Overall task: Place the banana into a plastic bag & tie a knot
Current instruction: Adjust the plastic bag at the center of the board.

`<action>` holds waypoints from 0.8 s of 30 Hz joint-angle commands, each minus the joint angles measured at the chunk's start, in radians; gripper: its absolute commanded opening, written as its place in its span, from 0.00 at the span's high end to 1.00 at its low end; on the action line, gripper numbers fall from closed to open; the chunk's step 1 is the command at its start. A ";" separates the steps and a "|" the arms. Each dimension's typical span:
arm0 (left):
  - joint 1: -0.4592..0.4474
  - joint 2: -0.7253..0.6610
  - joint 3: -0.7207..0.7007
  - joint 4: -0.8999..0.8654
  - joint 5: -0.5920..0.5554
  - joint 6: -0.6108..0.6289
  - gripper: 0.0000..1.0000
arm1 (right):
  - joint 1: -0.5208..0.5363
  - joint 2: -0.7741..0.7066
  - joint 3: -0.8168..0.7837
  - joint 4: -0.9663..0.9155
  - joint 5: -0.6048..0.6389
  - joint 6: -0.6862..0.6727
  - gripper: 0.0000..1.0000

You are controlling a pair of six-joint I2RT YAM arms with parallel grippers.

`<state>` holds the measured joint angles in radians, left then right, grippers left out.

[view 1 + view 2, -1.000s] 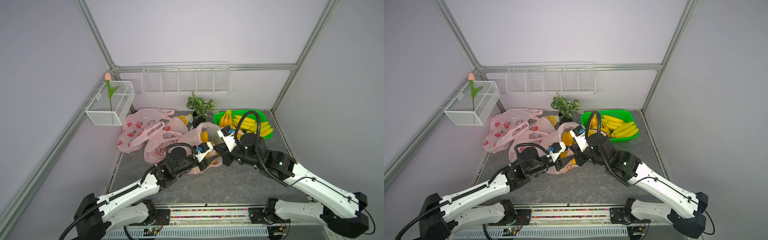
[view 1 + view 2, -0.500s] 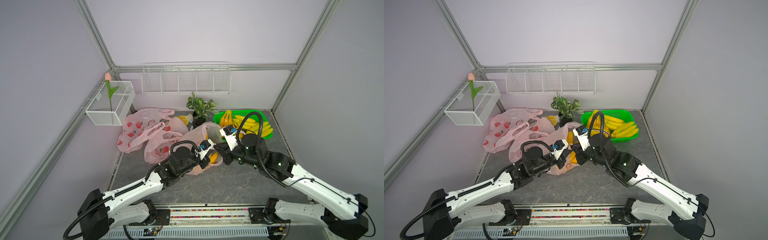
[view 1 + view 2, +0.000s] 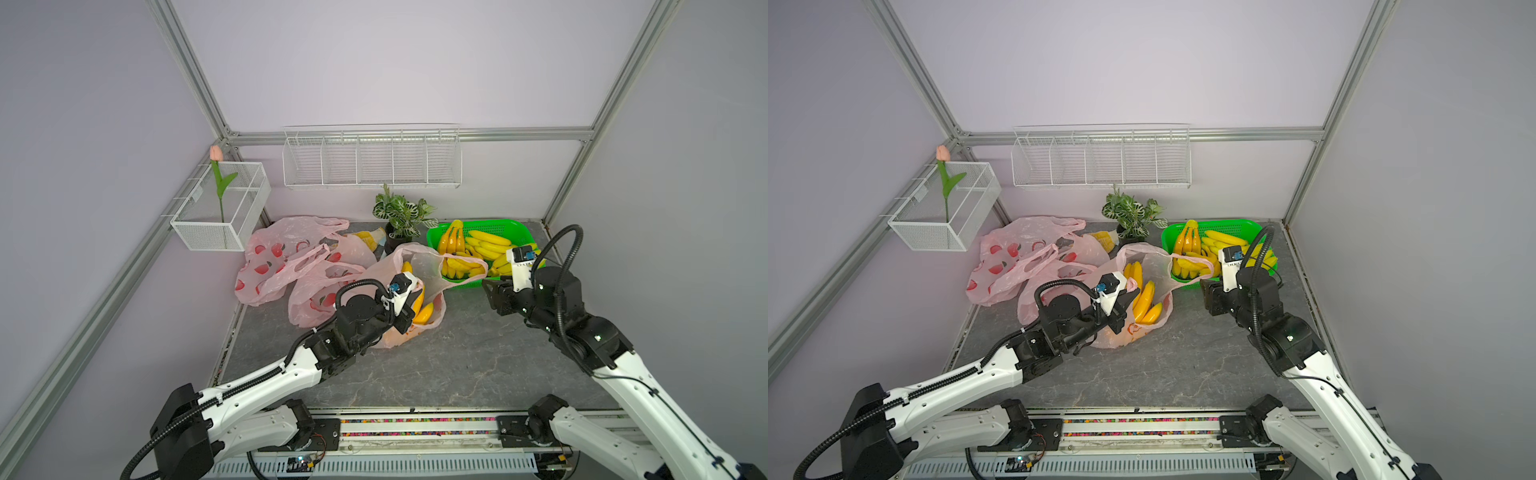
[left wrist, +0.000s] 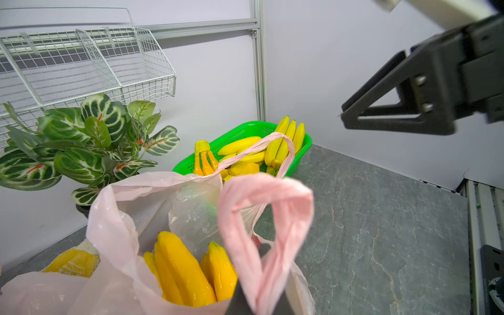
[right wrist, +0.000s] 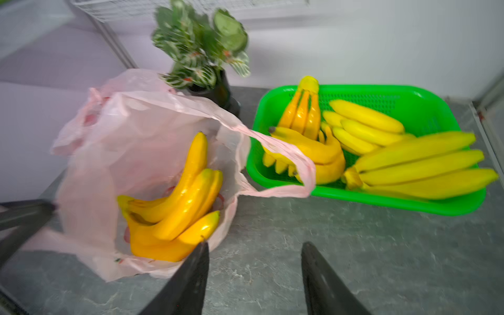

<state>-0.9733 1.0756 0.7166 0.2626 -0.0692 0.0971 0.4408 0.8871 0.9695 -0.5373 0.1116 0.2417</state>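
The right gripper [image 5: 255, 246] hangs over the grey table [image 3: 457, 361] with its two fingers spread wide and nothing between them; bare stone lies under its tips. Ahead of it and off to one side sits the green basket [image 5: 381, 91], heaped with banana bunches [image 5: 420, 161]. The far handle [image 5: 286, 161] of the plastic bag [image 5: 109, 152] drapes over the basket's near rim and across one of those bunches, ahead of the tips and clear of them. Beyond the bag stands a potted plant [image 3: 401, 212], and past the left gripper [image 3: 1129, 297] lie more strawberry-print bags [image 3: 286, 253], slack and crumpled. The left gripper is pressed together on the bag's near handle [image 4: 261, 245], a twisted pink loop rising from between its fingers at the bag's edge. The banana bunch [image 5: 177, 212] lies inside the bag, directly in front of the left gripper and ahead of the right one on the side away from the basket. It is made of several glossy yellow-orange fruits joined at one stem, curved and resting on the bottom film. The bag is thin, translucent pink, its mouth gaping and unknotted.
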 commanded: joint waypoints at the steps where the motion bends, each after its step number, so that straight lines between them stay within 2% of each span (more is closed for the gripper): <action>1: 0.005 -0.024 -0.005 -0.003 -0.022 -0.008 1.00 | -0.085 0.052 -0.061 0.090 -0.113 0.001 0.48; 4: 0.005 -0.031 -0.009 -0.002 -0.027 -0.007 1.00 | -0.122 0.119 -0.082 0.186 -0.153 -0.018 0.48; 7: 0.005 -0.032 -0.009 -0.006 -0.029 -0.005 1.00 | -0.126 0.159 -0.128 0.309 -0.185 -0.038 0.43; 16: 0.005 -0.039 -0.025 -0.008 -0.038 0.000 1.00 | -0.154 0.294 -0.115 0.438 -0.159 -0.074 0.46; 20: 0.007 -0.045 -0.028 -0.008 -0.043 -0.002 1.00 | -0.160 0.343 -0.097 0.460 -0.144 -0.081 0.51; 24: 0.008 -0.054 -0.030 -0.011 -0.050 -0.006 1.00 | -0.160 0.366 -0.069 0.477 -0.153 -0.081 0.65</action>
<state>-0.9703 1.0409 0.6979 0.2531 -0.1047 0.0971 0.2829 1.2457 0.8616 -0.1059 -0.0425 0.1768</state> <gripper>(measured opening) 0.040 0.372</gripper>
